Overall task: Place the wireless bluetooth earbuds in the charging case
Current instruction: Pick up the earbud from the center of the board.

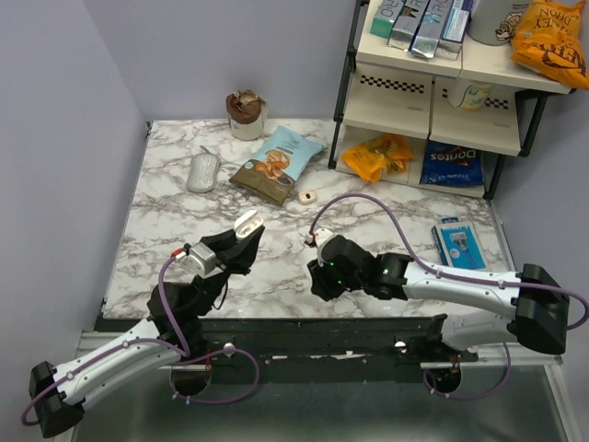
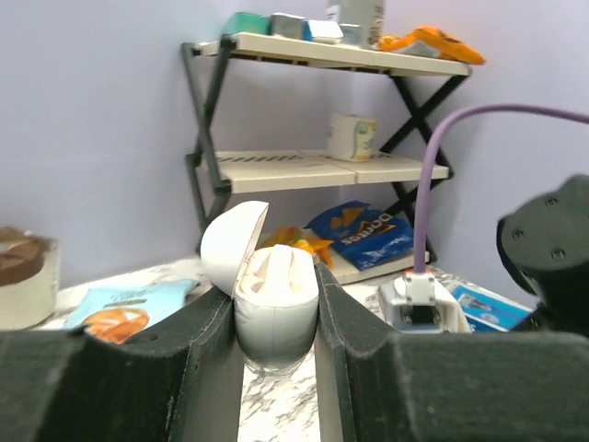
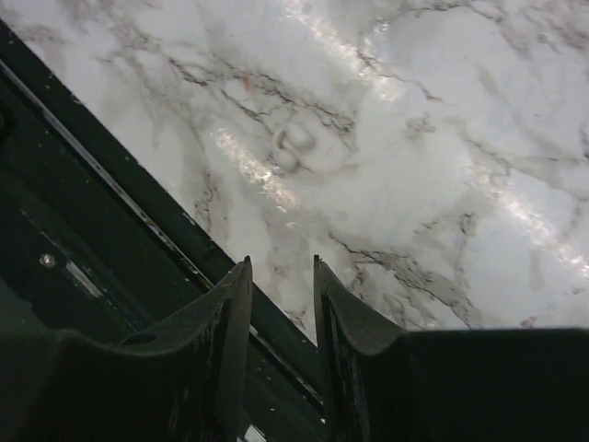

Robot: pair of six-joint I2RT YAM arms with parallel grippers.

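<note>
My left gripper (image 1: 245, 232) is raised off the table and shut on the charging case (image 1: 248, 223), a white rounded case with its lid swung open to the left. In the left wrist view the case (image 2: 276, 322) sits squeezed between both pads, lid (image 2: 230, 244) up, with white moulded shapes inside; I cannot tell whether a bud lies in it. My right gripper (image 1: 318, 280) hangs over the table's near edge, open with nothing between its fingers (image 3: 281, 263). One pale earbud (image 3: 293, 147) lies on the marble beyond the fingertips, apart from them.
A grey mouse-like object (image 1: 202, 171), a snack bag (image 1: 278, 163) and a cup (image 1: 246, 115) lie at the back. A small cream ring (image 1: 307, 195) sits mid-table. A blue box (image 1: 458, 244) lies at the right, and the shelf rack (image 1: 433, 101) holds bags behind it.
</note>
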